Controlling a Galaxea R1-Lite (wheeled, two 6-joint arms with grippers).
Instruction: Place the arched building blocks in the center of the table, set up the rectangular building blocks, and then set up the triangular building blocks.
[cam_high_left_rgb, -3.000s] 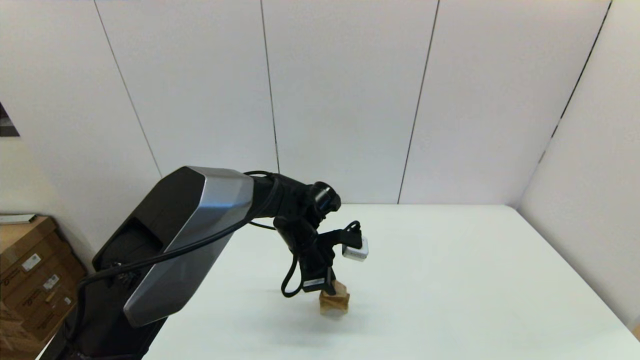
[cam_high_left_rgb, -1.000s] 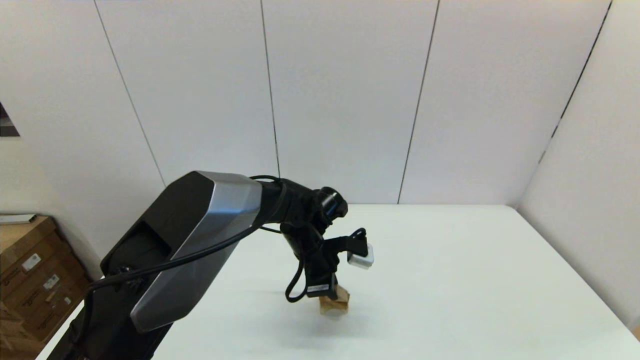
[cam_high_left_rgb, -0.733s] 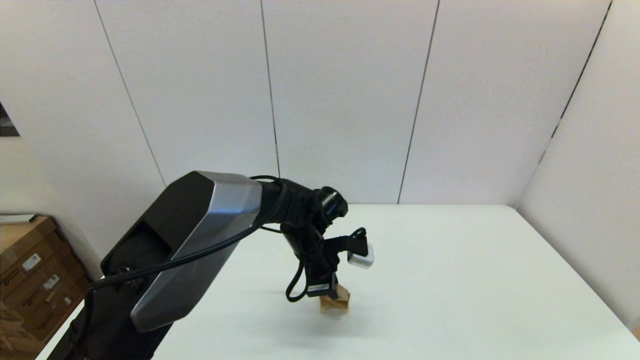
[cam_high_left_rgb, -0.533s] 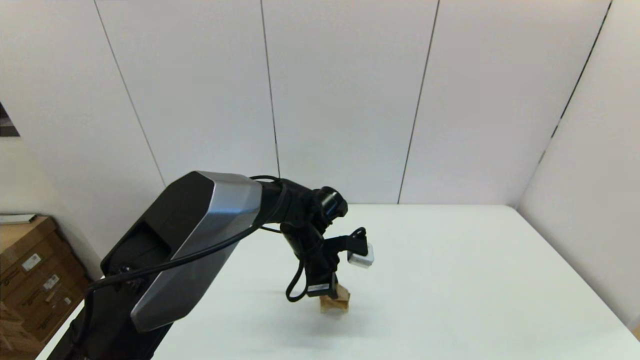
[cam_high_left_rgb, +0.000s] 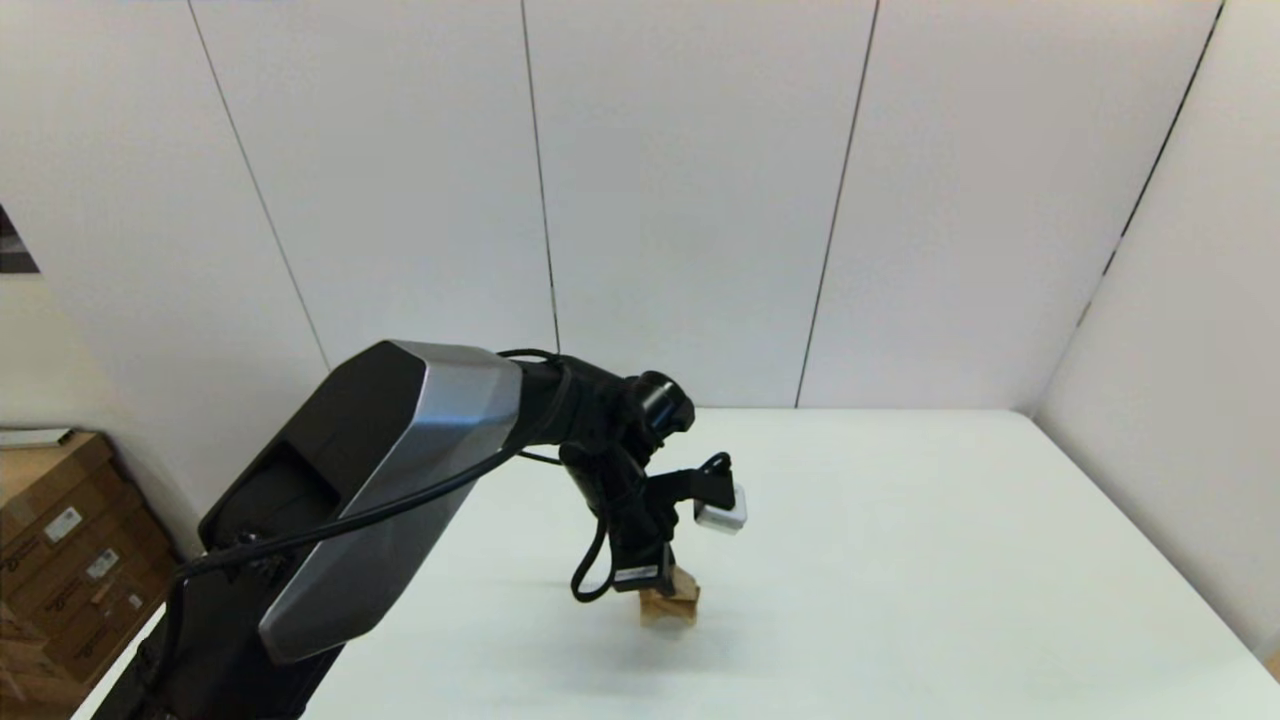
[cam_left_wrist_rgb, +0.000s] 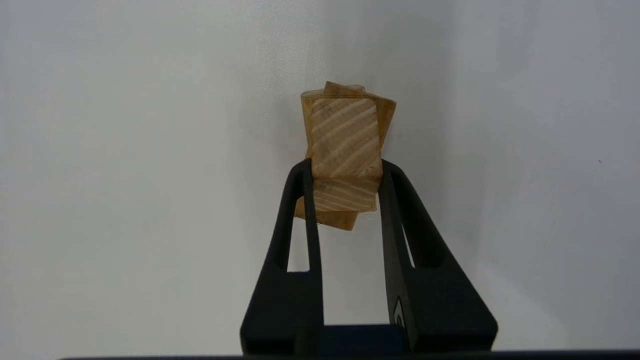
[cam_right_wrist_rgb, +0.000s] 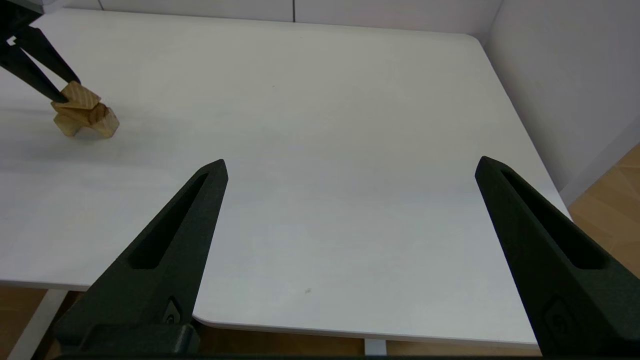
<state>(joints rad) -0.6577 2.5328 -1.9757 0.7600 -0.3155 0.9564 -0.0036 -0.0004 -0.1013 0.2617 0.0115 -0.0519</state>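
The table (cam_high_left_rgb: 900, 560) bore a small stack of blocks near its middle. The left gripper (cam_left_wrist_rgb: 345, 172) was closed on the topmost block, the triangular building blocks (cam_left_wrist_rgb: 345, 137), atop the rectangular building blocks (cam_right_wrist_rgb: 75, 111) and arched building blocks (cam_right_wrist_rgb: 102, 122). The right gripper (cam_right_wrist_rgb: 350, 170) was held wide apart, gripping nothing, at the near edge.

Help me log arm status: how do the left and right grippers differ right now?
The left gripper is shut on the triangular block atop the wooden stack; the right gripper holds nothing. The left's fingers sit narrow; the right's are spread wide open, hovering near the table edge far from the stack. Both have long black fingers.
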